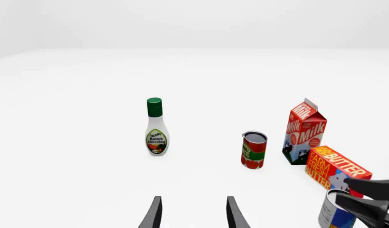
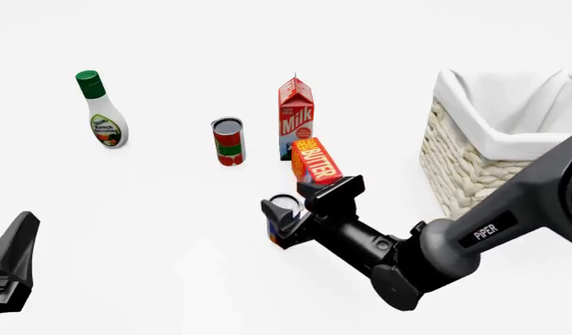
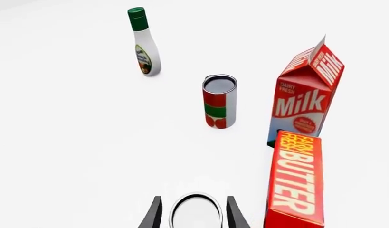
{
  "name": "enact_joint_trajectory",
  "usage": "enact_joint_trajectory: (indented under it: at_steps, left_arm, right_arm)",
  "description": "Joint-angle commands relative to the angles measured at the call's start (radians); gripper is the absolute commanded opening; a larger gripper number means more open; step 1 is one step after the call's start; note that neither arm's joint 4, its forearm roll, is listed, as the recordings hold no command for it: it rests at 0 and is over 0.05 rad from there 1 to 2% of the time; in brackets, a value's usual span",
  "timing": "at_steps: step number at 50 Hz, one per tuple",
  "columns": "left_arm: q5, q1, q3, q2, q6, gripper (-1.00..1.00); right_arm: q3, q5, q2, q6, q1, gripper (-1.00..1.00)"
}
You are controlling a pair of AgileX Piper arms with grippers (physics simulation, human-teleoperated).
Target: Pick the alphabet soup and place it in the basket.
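Observation:
The alphabet soup (image 2: 283,206) is a small can with a silver-white top and a blue label. It stands on the white table in front of the butter box. My right gripper (image 2: 302,209) is open, with one finger on each side of the can's top. In the right wrist view the can top (image 3: 195,212) sits between the fingers (image 3: 154,213) with small gaps. The can (image 1: 332,214) and the right gripper (image 1: 355,194) also show in the left wrist view. The basket (image 2: 464,162) stands at the right. My left gripper (image 2: 15,259) is open and empty at the near left (image 1: 193,214).
A butter box (image 2: 316,160) lies just behind the soup can, and a milk carton (image 2: 296,115) stands behind it. A red and green can (image 2: 228,142) stands left of the milk. A ranch dressing bottle (image 2: 103,112) stands at the far left.

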Motion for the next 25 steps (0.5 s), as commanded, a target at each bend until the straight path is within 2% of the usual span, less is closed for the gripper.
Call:
enact_joint_trajectory:
  at_steps: [1,25]
  left_arm:
    - [0.000,0.000,0.000,0.000,0.000,1.00]
    - [0.000,0.000,0.000,0.000,0.000,1.00]
  right_arm:
    - [-0.010,-0.006,0.034,0.006,0.000,1.00]
    - [-0.048,0.011,0.088,0.015,0.010,1.00]
